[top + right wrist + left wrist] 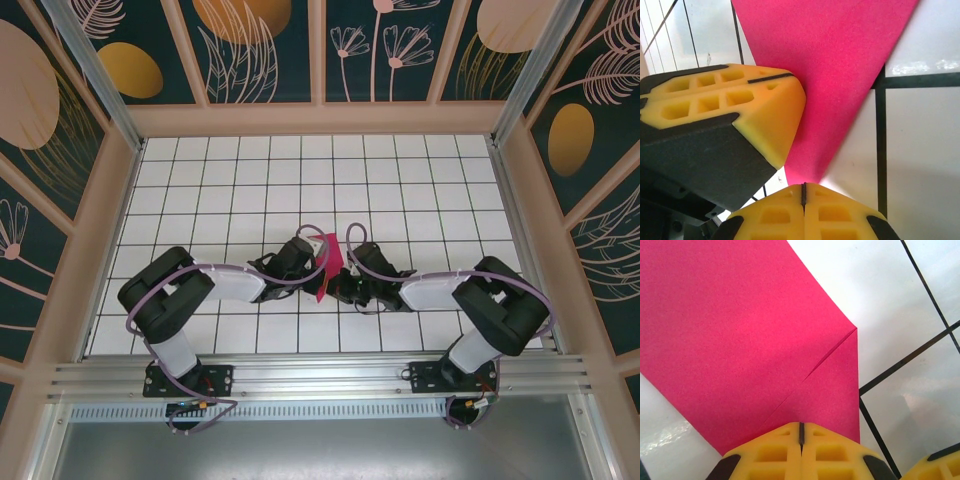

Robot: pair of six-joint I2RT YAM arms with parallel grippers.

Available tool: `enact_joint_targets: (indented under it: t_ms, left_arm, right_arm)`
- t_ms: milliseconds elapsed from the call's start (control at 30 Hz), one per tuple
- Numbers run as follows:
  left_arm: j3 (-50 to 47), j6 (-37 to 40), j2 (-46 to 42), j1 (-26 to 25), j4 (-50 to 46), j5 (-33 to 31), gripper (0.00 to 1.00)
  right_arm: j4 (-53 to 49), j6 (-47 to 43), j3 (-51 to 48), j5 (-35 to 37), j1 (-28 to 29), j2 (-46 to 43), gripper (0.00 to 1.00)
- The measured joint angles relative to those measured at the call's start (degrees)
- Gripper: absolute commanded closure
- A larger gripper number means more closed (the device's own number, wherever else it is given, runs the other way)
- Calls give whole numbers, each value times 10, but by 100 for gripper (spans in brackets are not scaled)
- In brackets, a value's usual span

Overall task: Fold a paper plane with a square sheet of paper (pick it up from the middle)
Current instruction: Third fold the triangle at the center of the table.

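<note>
- My left gripper (801, 432) is clamped on the creased magenta-red paper sheet (740, 340), holding it at the table top.
- My right gripper (803, 192) pinches its tip, probably steadying the fold.

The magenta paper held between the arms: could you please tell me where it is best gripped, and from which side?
Probably at its edges, edge-on, one arm from each side. The magenta paper is thin, so only an edge fits between jaws. The left gripper pinches the edge at the diagonal crease; the right gripper pinches the tapered tip.
</note>
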Motion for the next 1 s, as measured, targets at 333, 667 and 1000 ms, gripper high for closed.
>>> enact_joint_targets:
  t_ms: [333,667,1000]
  left_arm:
    - [7,3,6,0,1,4,100]
    - [8,7,6,12,-3,16,99]
    - [8,7,4,16,-5,17,89]
  right_arm:
    - [40,14,3,-1,11,43,100]
    - [40,20,11,10,17,55,100]
    - [34,18,13,22,21,53,100]
